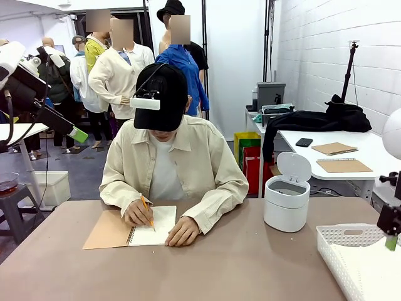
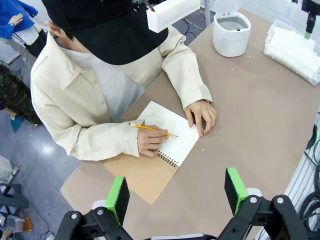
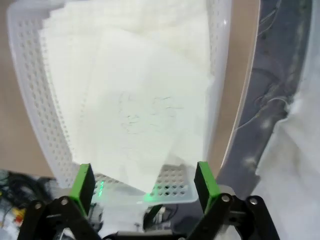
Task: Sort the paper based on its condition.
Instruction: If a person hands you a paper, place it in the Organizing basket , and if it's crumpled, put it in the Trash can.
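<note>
Hovering open and empty, right hand (image 3: 144, 175) sits straight above the paper (image 3: 135, 90) stacked in the white basket (image 3: 30, 100), sheets' long axis roughly square to its finger line; left hand (image 2: 177, 189), also open, hangs well apart over the surface (image 2: 250, 125) by the spiral notebook (image 2: 172, 127).

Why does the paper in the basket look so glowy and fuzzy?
Right wrist view: the paper in the basket is washed out by bright light and a bit blurry, with faint marks barely showing. Left wrist view: sharp, the notebook crisp. Front view: even light, soft shadows on the table.
</note>
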### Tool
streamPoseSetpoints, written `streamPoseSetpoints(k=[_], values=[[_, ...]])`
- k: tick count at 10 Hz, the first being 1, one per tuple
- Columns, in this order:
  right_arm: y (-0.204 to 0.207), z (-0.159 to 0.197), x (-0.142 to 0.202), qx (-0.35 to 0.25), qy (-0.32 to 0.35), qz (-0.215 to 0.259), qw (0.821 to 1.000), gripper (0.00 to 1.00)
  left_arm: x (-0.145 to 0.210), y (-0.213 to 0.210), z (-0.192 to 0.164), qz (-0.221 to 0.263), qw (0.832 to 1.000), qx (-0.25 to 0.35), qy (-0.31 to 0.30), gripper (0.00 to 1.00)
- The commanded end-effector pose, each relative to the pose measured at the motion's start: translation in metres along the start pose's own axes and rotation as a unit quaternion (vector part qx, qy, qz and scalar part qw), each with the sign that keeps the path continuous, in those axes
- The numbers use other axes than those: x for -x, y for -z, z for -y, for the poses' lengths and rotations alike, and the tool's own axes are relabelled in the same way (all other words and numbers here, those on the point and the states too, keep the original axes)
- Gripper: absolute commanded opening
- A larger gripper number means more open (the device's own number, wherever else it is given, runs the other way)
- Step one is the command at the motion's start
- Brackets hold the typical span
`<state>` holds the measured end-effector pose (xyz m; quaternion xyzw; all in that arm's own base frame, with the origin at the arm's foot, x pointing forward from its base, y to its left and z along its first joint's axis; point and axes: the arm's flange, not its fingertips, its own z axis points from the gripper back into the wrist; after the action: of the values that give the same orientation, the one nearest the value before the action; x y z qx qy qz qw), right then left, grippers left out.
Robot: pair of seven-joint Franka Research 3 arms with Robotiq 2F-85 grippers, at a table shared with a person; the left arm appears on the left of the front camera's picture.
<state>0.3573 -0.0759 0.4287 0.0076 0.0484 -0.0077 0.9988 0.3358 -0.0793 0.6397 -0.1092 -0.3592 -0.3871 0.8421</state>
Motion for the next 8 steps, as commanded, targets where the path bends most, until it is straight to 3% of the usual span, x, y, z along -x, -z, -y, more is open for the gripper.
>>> streamPoseSetpoints(k=[1,2,4,8], values=[[-0.024,0.008,-0.009,0.015,-0.001,0.073,0.997,1.00,0.000,0.000,0.000,0.002,1.000,0.002,-0.002,1.00],[-0.042,0.002,-0.014,0.004,-0.012,0.132,0.991,1.00,0.000,0.000,0.000,0.002,1.000,0.002,-0.002,1.00],[-0.070,-0.021,-0.013,-0.042,-0.064,0.203,0.976,1.00,0.000,0.000,0.000,0.002,1.000,0.002,-0.002,1.00],[-0.102,-0.068,-0.002,-0.121,-0.145,0.281,0.941,1.00,0.000,0.000,0.000,0.002,1.000,0.002,-0.002,1.00]])
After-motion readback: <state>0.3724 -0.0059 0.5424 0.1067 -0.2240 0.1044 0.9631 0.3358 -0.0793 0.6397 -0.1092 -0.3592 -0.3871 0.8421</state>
